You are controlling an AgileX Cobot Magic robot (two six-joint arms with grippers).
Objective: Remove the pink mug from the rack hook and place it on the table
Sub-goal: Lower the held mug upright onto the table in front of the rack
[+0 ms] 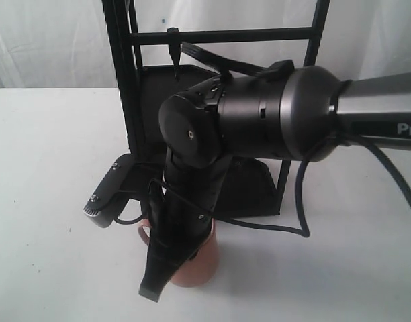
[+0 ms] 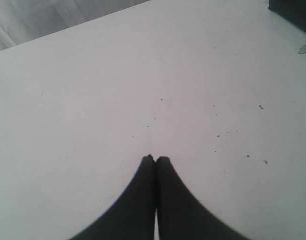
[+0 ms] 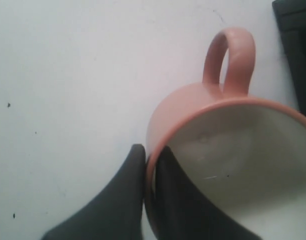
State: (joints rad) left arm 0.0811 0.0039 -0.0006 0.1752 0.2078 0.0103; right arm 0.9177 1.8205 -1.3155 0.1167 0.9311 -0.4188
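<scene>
The pink mug (image 1: 200,263) is off the rack and stands mouth-up low over the white table (image 1: 51,147), in front of the rack. Whether its base touches the table I cannot tell. My right gripper (image 1: 166,278) is shut on the mug's wall. In the right wrist view one finger (image 3: 173,200) is inside the cream interior and the other lies outside the mug (image 3: 183,107), whose loop handle points away from the gripper (image 3: 150,152). The rack hook (image 1: 173,52) hangs bare from the top crossbar. My left gripper (image 2: 155,159) is shut and empty above the bare table (image 2: 93,100).
The tall black rack (image 1: 125,80) stands just behind the mug, its lower shelf (image 1: 256,191) close to the right arm. A black cable (image 1: 303,201) loops beside it. A dark rack edge (image 3: 295,45) lies near the mug's handle.
</scene>
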